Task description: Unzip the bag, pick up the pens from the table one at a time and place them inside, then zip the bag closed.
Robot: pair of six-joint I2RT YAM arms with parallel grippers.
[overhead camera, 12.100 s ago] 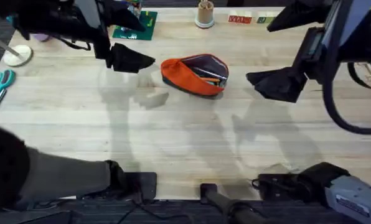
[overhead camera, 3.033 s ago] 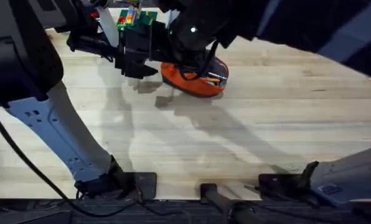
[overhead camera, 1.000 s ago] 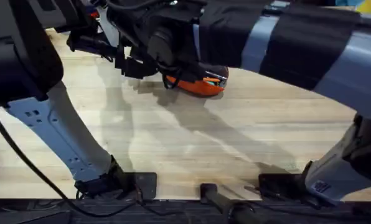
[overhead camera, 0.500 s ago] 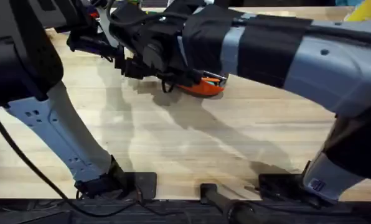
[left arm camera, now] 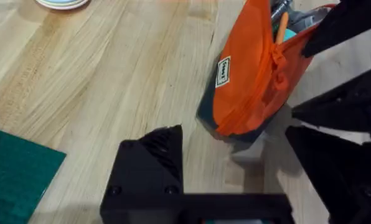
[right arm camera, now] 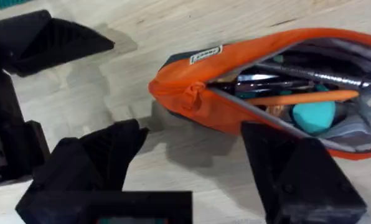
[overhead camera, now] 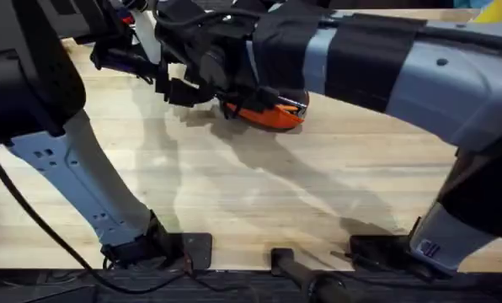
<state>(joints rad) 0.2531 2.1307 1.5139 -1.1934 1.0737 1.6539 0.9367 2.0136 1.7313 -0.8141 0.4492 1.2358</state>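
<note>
- We find the bright orange soft fabric pouch with its dark navy bottom strip (right arm camera: 235, 106) lying on the pale light-wood plank table (overhead camera: 259, 202), its mouth gaping to show grey lining, an orange pen (right arm camera: 297, 97), a silvery grey pen (right arm camera: 316, 76) and a teal rounded object (right arm camera: 314, 115) inside.
- The right arm's black two-finger gripper (right arm camera: 192, 171) hangs just beside the pouch's gathered end, fingers spread wide and holding nothing.
- The left arm's black gripper (left arm camera: 235, 186) sits on the table side of that same end, near the pouch but apart from it; its fingers too stand open and empty.
- We judge that the loading is done and the closing step is in hand: no pens lie on the bare wood around the pouch.
- The next move, as we read it, calls for one gripper to pin the fabric at the gathered end while the other finds the zipper pull and draws it along the pouch.
- We can make out the zipper pull in the right wrist view.
- From overhead, the right arm covers most of the pouch, leaving an orange sliver.
- The far end of the pouch is cut off at the right wrist view's edge.
</note>
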